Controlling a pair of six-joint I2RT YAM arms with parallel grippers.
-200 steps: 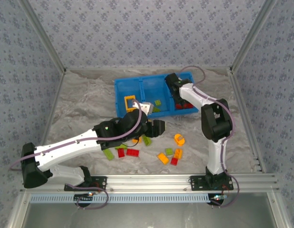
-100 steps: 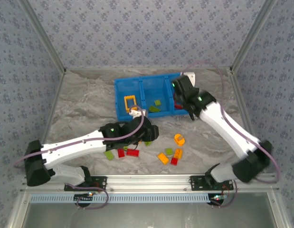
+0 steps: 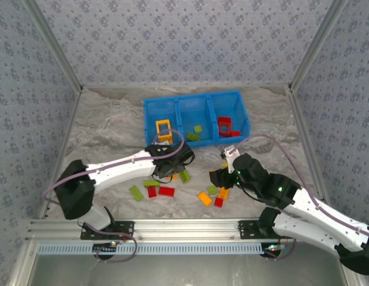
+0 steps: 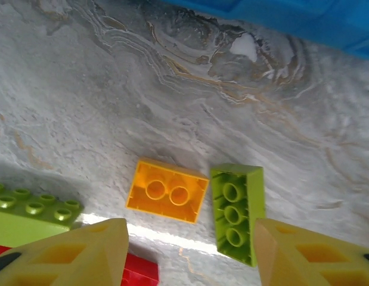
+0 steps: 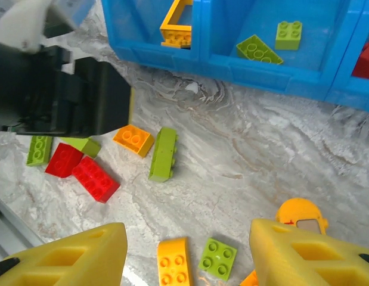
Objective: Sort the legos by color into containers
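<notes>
**Top camera.** We see the blue bin at the far middle of the table. Its left compartment holds an orange frame piece, the middle one lime green bricks and the right one red bricks, so each colour already has its home. Loose legos lie scattered in front of the bin. The left gripper hangs just in front of the left compartment. The right gripper hovers further forward, over bricks in front of the right compartment.

**Left wrist camera.** The yellow fingers are spread wide and hold nothing. Just ahead of them an orange two-stud brick and a lime green brick lie side by side, near the bin's front wall. We judge the wide stance is readying a pick.

**Right wrist camera.** These fingers are likewise wide apart and empty. An orange brick lies between them, well in front of the bin, and looks the likely target.
</notes>
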